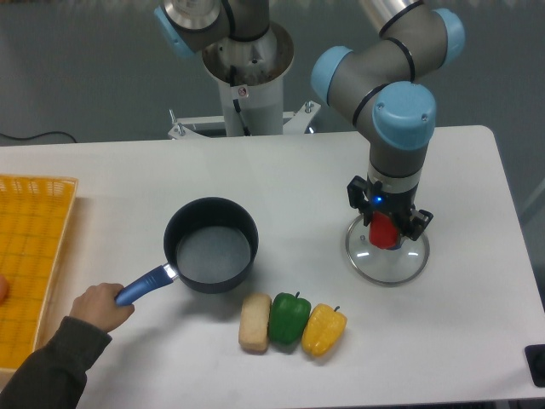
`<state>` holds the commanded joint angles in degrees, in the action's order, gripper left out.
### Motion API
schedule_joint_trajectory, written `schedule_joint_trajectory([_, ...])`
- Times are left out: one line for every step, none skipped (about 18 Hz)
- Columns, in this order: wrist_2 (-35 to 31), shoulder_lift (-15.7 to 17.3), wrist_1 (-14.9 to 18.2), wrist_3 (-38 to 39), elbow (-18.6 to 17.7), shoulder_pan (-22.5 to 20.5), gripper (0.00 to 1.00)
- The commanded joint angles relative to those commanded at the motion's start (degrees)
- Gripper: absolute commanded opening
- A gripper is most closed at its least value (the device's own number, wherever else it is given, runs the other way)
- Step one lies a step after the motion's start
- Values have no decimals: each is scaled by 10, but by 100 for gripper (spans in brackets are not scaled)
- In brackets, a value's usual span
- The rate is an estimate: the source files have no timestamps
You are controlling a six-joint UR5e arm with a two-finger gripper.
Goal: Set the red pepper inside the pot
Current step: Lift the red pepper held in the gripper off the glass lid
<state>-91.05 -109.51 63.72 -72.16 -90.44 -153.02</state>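
The red pepper (384,231) sits between my gripper's fingers, right over the round glass lid (387,258) on the right side of the table. My gripper (387,228) points straight down and is shut on the pepper; whether the pepper still touches the lid cannot be told. The pot (211,245), dark with a grey inside, stands left of centre, well to the left of the gripper. Its blue handle (146,285) points toward the front left.
A person's hand (100,306) grips the end of the pot handle. A beige bread piece (255,322), a green pepper (289,317) and a yellow pepper (324,329) lie in a row in front of the pot. A yellow basket (30,256) stands at the left edge.
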Motion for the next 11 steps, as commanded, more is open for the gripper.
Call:
schedule_joint_trajectory([0, 0, 1, 0, -1, 1, 32])
schedule_joint_trajectory([0, 0, 1, 0, -1, 2, 32])
schedule_joint_trajectory([1, 0, 1, 0, -1, 2, 32])
schedule_joint_trajectory([2, 1, 3, 1, -1, 3, 32])
schedule_joint_trajectory([3, 3, 4, 1, -2, 4, 32])
schedule_joint_trajectory([4, 3, 5, 5, -4, 6, 32])
schedule_joint_trajectory([5, 4, 5, 9, -7, 9, 33])
schedule_joint_trajectory([5, 6, 6, 13, -10, 14, 33])
schedule_joint_trajectory([5, 13, 6, 25, -17, 23, 33])
schedule_joint_trajectory([5, 16, 6, 39, -20, 31, 33])
schedule_joint_trajectory([5, 18, 6, 50, -24, 38, 33])
